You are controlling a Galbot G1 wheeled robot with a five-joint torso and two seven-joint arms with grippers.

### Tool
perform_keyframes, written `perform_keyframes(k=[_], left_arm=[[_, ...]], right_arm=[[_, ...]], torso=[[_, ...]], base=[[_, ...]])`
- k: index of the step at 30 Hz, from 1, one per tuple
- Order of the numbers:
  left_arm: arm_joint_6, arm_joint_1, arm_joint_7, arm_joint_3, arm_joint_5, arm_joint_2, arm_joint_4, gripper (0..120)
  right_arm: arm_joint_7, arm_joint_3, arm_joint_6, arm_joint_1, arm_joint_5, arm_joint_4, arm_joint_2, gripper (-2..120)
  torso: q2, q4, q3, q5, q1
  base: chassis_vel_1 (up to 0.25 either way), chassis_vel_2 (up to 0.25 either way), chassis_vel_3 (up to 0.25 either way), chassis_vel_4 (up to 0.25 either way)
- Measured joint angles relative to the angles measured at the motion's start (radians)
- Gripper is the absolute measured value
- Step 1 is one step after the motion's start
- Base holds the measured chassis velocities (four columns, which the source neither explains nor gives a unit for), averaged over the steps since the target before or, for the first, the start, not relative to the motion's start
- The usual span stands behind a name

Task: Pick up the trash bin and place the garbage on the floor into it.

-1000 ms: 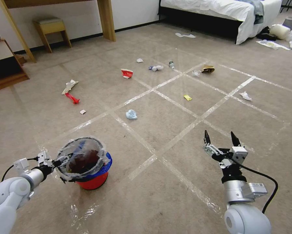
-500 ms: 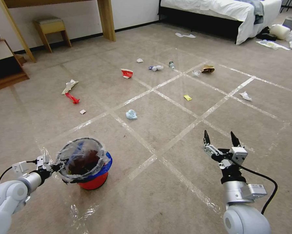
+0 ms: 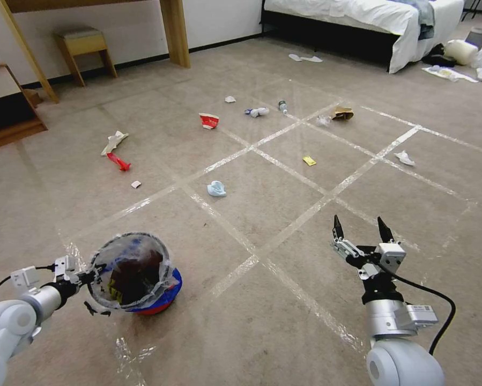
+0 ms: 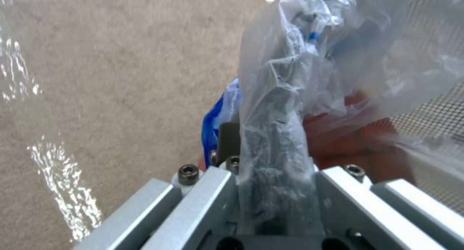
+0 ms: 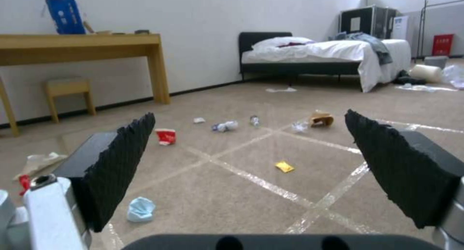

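Red plastic bin (image 3: 157, 305): blue rim, clear liner; sits low on the carpet at the robot's left front, tilted so its mouth faces the camera.
Liner (image 4: 290, 79): crinkled film draped over the rim and bunched between the left fingers.
Left gripper (image 3: 90, 277): at the bin's near-left rim, clamped on the liner alone, as judged from the left wrist view.
Right gripper (image 3: 358, 231): held above the carpet at right front, well apart from the bin, fingers spread wide, nothing between them.
Garbage: pinkish-white scrap nearest the bin; blue wad, yellow wrapper (image 3: 309, 160), red-white cup (image 3: 209, 120), bottle (image 3: 283, 106), brown bag (image 3: 343, 113) and white tissue (image 3: 405, 157) farther out, all on the carpet.
Carpet (image 3: 283, 332): beige pile, shiny tape grid.
Step in hand: lifting the bin, judged; no garbage collection begun.
Risk 1: grip bears on slick film; the liner may pull loose and the bin drop.
Risk 2: one-sided hold tilts the bin; contents already inside could spill.
Risk 3: bin swinging during travel could miss the litter.
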Motion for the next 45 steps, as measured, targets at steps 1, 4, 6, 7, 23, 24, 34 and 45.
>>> perform_keyframes(k=[1,4,6,7,23,24,34,45], left_arm=[[0.0,0.0,0.0,0.0,0.0,0.0,0.0,0],[0.005,0.025,-0.029,-0.04,0.013,-0.047,-0.065,0],[0.014,0.047,-0.048,-0.07,0.017,-0.087,-0.119,0],[0.022,0.073,-0.068,-0.095,0.023,-0.13,-0.183,0],[0.201,0.299,-0.217,-0.145,0.18,-0.257,-0.533,0],[0.202,0.304,-0.223,-0.152,0.19,-0.266,-0.533,0],[0.202,0.311,-0.261,-0.178,0.196,-0.304,-0.519,0],[0.198,0.256,-0.273,-0.194,0.169,-0.321,-0.454,0]], right_arm=[[0.0,0.0,0.0,0.0,0.0,0.0,0.0,100],[0.006,-0.009,-0.004,0.005,0.011,0.0,-0.004,100],[0.01,-0.014,-0.007,0.009,0.021,0.0,-0.009,100],[0.012,-0.017,-0.009,0.011,0.03,0.001,-0.014,100],[0.021,-0.008,0.02,0.004,0.076,0.027,-0.05,100],[0.022,-0.01,0.021,0.008,0.081,0.027,-0.054,100],[0.023,-0.028,0.023,0.04,0.094,0.01,-0.068,100],[0.001,-0.028,0.072,0.063,0.08,-0.021,-0.064,100]], torso=[[0.0,0.0,0.0,0.0,0.0],[0.0,0.0001,0.0,-0.0002,0.0],[0.0,0.0004,0.0,0.0,0.0],[0.0,0.0004,0.0,0.0,0.0],[0.0,0.0003,0.0,0.0001,0.0],[0.0,0.0003,0.0,0.0,0.0],[0.0,0.0004,0.0,-0.0001,0.0],[0.0,0.0003,0.0,-0.0002,0.0]], base=[[0.0,0.0,0.0,0.0],[0.0,0.0,0.0,0.0],[0.0,0.0,0.0,0.0],[0.0,0.0,0.0,0.0],[0.0,0.0,0.0,0.0],[0.0,0.0,0.0,0.0],[0.0,0.0,0.0,0.0],[0.0,0.0,0.0,0.0]])
